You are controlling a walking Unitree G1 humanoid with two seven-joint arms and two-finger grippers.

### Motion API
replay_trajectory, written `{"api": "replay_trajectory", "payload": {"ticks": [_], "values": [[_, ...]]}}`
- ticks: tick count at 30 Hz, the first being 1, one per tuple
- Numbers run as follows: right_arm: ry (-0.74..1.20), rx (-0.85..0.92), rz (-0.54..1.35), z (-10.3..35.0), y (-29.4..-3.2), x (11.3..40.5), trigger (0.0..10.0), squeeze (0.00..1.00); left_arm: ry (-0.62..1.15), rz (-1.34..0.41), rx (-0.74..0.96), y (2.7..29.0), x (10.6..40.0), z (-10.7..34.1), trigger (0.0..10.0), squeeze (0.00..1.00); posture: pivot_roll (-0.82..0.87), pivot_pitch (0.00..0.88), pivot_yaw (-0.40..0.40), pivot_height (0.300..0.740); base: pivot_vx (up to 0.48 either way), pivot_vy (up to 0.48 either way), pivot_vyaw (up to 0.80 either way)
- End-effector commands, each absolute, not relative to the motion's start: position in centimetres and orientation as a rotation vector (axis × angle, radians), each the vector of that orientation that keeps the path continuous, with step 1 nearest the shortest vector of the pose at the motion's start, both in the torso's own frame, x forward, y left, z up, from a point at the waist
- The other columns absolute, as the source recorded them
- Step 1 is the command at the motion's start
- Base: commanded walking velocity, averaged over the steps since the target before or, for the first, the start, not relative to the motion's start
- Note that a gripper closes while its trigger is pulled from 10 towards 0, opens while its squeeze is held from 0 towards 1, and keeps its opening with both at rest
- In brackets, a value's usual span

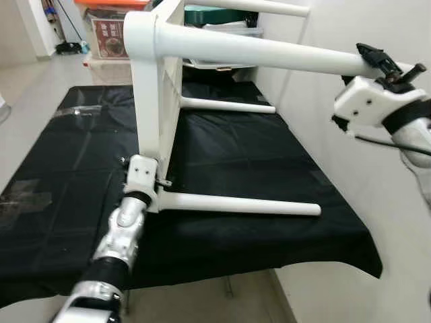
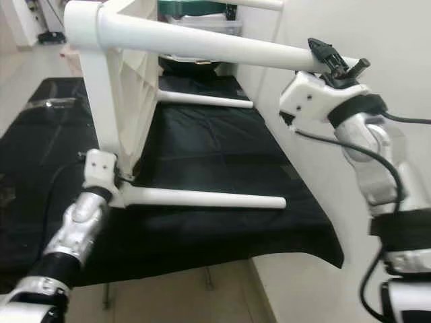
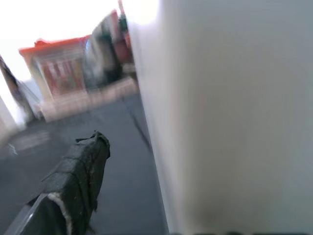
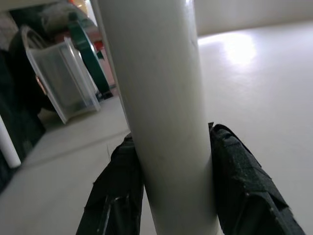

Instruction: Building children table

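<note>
Left gripper (image 1: 153, 183) at the lower corner of the children table (image 1: 156, 81), fingers' state impossible to tell. Tipped on its side on the black-covered table (image 1: 269, 168). Best kept level (both ends together). Right gripper (image 4: 171, 181) fingers clamped around upper leg (image 1: 269, 54).

We found no words, numbers or brand marks we could read. A red printed panel on a storage box (image 1: 110, 35) at the far end of the room was too small and blurred.
</note>
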State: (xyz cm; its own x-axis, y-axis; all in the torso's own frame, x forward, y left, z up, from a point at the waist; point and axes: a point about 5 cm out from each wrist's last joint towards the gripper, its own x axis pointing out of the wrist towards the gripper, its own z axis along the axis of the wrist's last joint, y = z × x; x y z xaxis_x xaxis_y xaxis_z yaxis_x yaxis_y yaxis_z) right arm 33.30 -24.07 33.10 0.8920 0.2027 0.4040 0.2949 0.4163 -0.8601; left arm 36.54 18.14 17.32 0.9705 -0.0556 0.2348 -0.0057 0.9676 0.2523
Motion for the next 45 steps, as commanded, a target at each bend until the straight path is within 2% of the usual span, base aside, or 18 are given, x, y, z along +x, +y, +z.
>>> {"api": "replay_trajectory", "payload": {"ticks": [1,11,16,22,26,27,28,30,33,37,41,45], "values": [[-0.477,-0.896,-0.093,32.9,-25.1,33.6,0.0,0.0,-0.3,0.013,0.267,19.0,36.8,19.2,10.0,0.0,0.02,0.0,-0.076,0.74,0.0,0.0,0.0],[-0.397,-0.762,-0.039,31.2,-23.9,34.9,0.0,0.0,-0.417,-0.04,0.35,19.3,37.2,24.2,10.0,0.0,0.05,0.0,-0.074,0.74,0.0,0.0,0.0],[-0.317,-0.654,0.0,30.0,-23.1,35.3,0.0,0.0,-0.492,-0.127,0.523,19.5,37.7,29.3,10.0,0.0,0.07,0.0,-0.063,0.74,0.0,0.0,0.0],[-0.281,-0.567,0.018,29.2,-22.1,35.6,0.0,0.0,-0.539,-0.094,0.625,20.3,38.5,33.7,10.0,0.0,0.09,0.0,-0.044,0.74,0.0,0.0,0.0],[-0.285,-0.551,0.011,29.4,-22.0,35.7,0.0,0.0,-0.551,-0.073,0.63,20.4,38.5,34.4,10.0,0.0,0.09,0.0,-0.036,0.74,0.0,0.0,0.0],[-0.283,-0.489,-0.002,29.9,-22.0,36.0,0.0,0.0,-0.572,-0.054,0.628,20.2,38.4,34.9,10.0,0.0,0.09,0.0,-0.036,0.74,0.0,0.0,0.0],[-0.252,-0.354,-0.046,30.1,-22.5,36.4,0.0,0.0,-0.596,-0.038,0.625,19.8,38.2,35.0,10.0,0.0,0.08,0.0,-0.038,0.74,0.0,0.0,0.0],[-0.252,-0.354,-0.046,30.1,-22.5,36.4,0.0,0.0,-0.596,-0.038,0.625,19.8,38.2,35.0,10.0,0.0,0.08,0.0,-0.038,0.74,0.0,0.0,0.0],[-0.057,0.013,-0.153,26.1,-23.4,37.0,0.0,0.0,-0.659,0.031,0.654,19.6,37.3,35.3,10.0,0.0,0.08,0.0,-0.051,0.74,0.0,0.0,0.0],[0.032,0.114,-0.178,23.6,-23.2,36.7,0.0,0.0,-0.687,0.07,0.669,20.2,37.1,36.2,10.0,0.0,0.09,0.0,-0.052,0.74,0.0,0.0,0.0],[0.095,0.18,-0.19,21.0,-21.8,36.1,0.0,0.0,-0.73,0.09,0.691,20.6,36.9,37.8,10.0,0.0,0.1,0.0,-0.047,0.74,0.0,0.0,0.0],[0.11,0.193,-0.157,20.1,-20.1,35.7,0.0,0.0,-0.74,0.0,0.682,19.4,36.8,37.3,10.0,0.0,0.09,0.0,-0.044,0.74,0.0,0.0,0.0]]}}
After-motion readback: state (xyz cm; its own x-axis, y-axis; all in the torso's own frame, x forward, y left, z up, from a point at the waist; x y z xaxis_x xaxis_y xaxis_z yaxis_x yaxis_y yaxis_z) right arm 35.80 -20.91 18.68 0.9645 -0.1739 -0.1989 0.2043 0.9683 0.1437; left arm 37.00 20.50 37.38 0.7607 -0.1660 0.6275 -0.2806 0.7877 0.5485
